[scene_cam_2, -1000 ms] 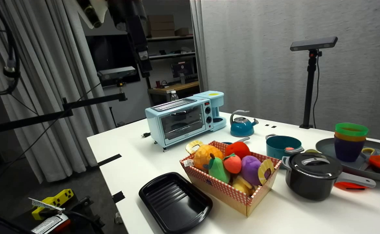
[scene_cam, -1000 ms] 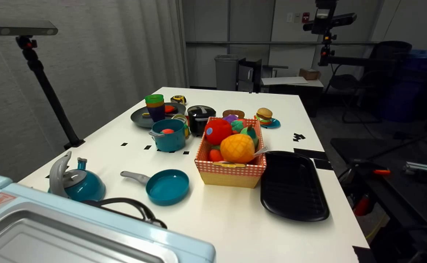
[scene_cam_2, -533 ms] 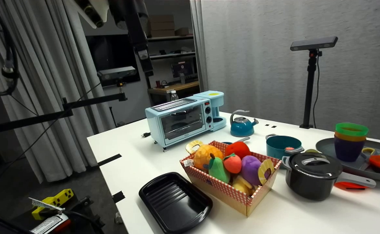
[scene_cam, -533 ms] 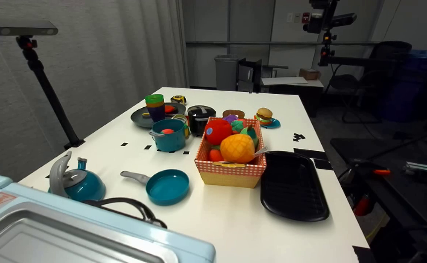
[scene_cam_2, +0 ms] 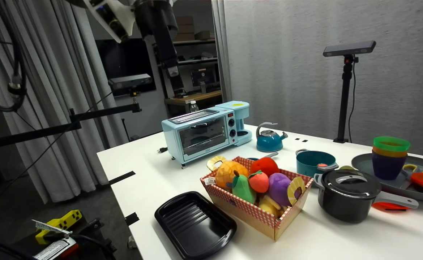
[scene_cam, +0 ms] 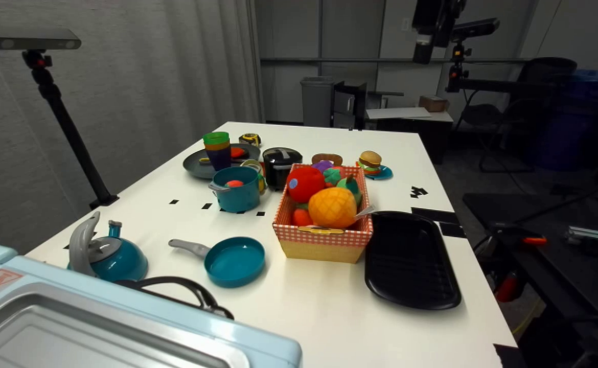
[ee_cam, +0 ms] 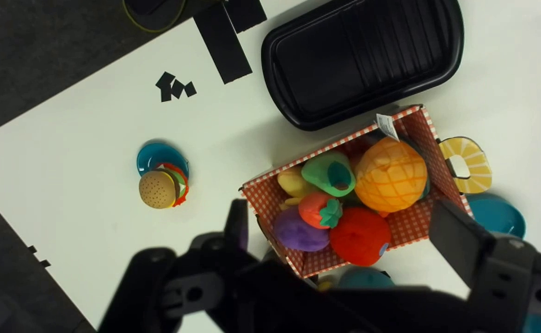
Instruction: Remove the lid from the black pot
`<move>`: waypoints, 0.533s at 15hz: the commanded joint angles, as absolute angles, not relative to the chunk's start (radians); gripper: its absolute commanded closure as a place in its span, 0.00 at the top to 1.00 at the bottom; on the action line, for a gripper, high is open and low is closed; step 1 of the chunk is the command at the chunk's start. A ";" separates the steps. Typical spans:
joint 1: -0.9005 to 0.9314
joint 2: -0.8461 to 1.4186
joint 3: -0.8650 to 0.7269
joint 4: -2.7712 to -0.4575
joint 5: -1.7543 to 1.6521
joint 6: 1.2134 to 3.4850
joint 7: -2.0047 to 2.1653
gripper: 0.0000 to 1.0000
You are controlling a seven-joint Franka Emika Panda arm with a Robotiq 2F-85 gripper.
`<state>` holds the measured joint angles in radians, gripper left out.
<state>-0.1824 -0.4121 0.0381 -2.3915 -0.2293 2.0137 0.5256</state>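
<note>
Exterior view | lid (scene_cam_2: pixel 351 184) on black pot (scene_cam_2: pixel 345 207) | below fingers (scene_cam_2: pixel 176 83), well apart

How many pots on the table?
2, in both exterior views: the black pot, its lid on, beside the checked basket, and the teal pot next to the black one. Others could be hidden behind things.

Mounted cameras (scene_cam_2: pixel 349 48), a robot arm (scene_cam_2: pixel 126 17) and tape marks (scene_cam_2: pixel 122 177) show a lab.
</note>
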 commanded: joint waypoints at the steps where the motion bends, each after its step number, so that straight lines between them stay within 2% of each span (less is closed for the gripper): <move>1: -0.218 -0.294 0.024 -2.373 -0.299 2.128 0.563 1.00; 8: -0.244 -0.048 -0.067 -2.261 -0.332 2.360 0.662 1.00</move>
